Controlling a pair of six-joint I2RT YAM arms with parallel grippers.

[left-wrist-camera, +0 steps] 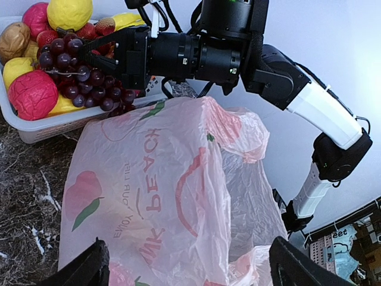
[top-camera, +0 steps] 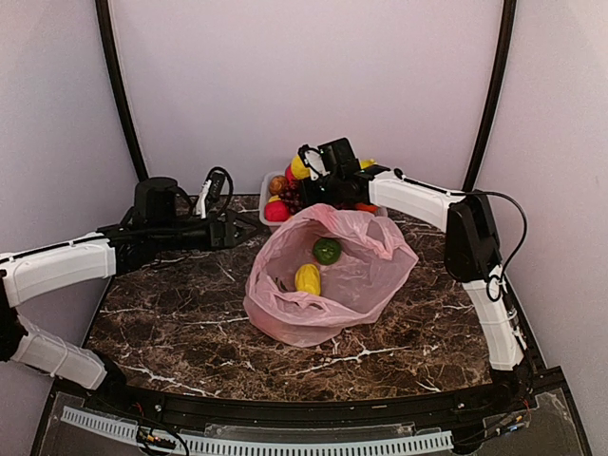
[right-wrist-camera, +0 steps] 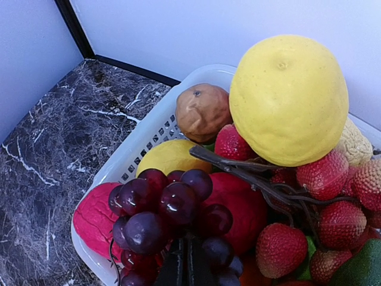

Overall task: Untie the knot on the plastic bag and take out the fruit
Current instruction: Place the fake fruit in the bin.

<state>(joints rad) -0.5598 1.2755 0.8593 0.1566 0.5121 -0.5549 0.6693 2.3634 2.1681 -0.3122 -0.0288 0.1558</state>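
Clearly unknotted, the bag (top-camera: pixel 328 285) lies open mid-desk (top-camera: pixel 190 313), printed "PEACH" and "ENJOY YOUR", with a green fruit (top-camera: pixel 327 250) and a yellow fruit (top-camera: pixel 308 278) inside. Behind it, the right claw (right-wrist-camera: pixel 187 262) pinches the grapes (right-wrist-camera: pixel 161 205) over the basket (right-wrist-camera: pixel 149 134). The left claw (left-wrist-camera: pixel 190 268) gapes wide beside the bag.

One plastic bag (top-camera: pixel 285 321), one basket (right-wrist-camera: pixel 143 143), one grape bunch (right-wrist-camera: pixel 164 208), one green fruit (top-camera: pixel 327 250), one yellow fruit (top-camera: pixel 308 278) (both bagged)

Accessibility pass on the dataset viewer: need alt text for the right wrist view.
The right gripper, jaws shut, has its tips among a dark purple grape bunch lying in a white basket piled with toy fruit: a large yellow citrus, strawberries and a brown fruit. The dark marble table fills the left.
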